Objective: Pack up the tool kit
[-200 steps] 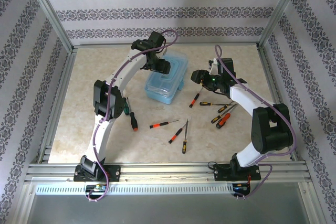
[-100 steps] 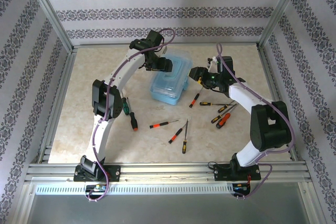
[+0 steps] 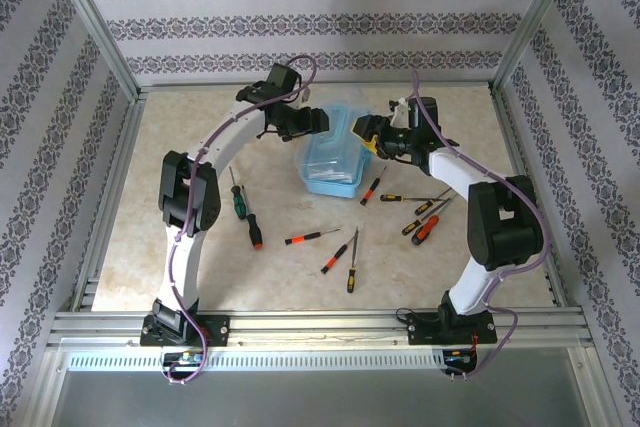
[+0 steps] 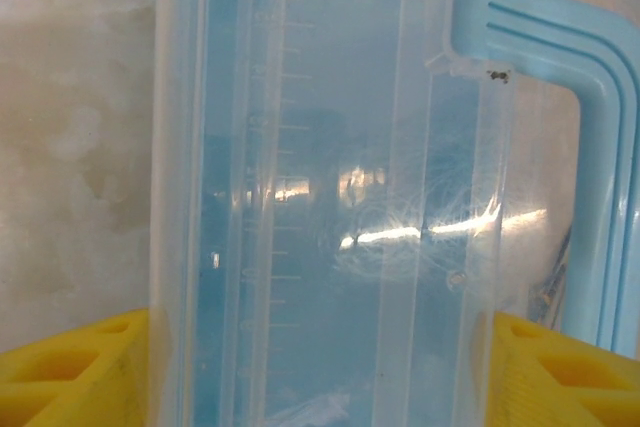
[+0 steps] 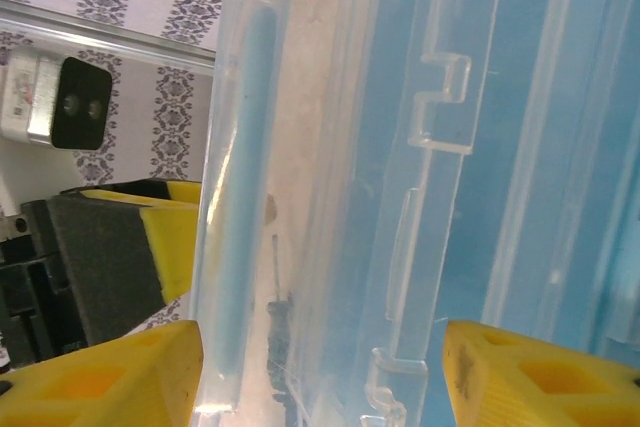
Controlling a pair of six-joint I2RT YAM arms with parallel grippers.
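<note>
Tool kit case (image 3: 330, 155): translucent blue plastic. It sits at the far centre of the surface (image 3: 190, 157), between the two arms. Whether its underside rests on the surface or is raised cannot be told from above.

Left end effector (image 3: 314, 124): at the case's far left side. In the left wrist view, both yellow fingertips (image 4: 75, 367) press against opposite outer edges of the clear case wall (image 4: 320, 197), so it grips the case at a middling width. An opaque light-blue handle (image 4: 600, 147) runs along the right of that view.

Right end effector (image 3: 363, 135): at the case's far right corner. In the right wrist view, its yellow fingertips (image 5: 110, 377) bracket a ribbed section of the case (image 5: 400, 147). It is part open, not clamped on the case.

A dark, slender tool shape shows through the case wall, but it is too blurred to name.

Loose on the surface, nearer the arm bases:
- A small red-handled screwdriver (image 3: 372, 188) lies just beside the case's near right corner.
- A green-handled screwdriver (image 3: 237, 201) and a larger black-handled screwdriver (image 3: 254, 231) with a red end lie to the left.
- A thin red-and-black screwdriver (image 3: 311, 237) and a yellow-and-black screwdriver (image 3: 352, 269) lie in the centre.
- An orange-handled screwdriver (image 3: 426, 230) lies to the right, among a few more.
</note>
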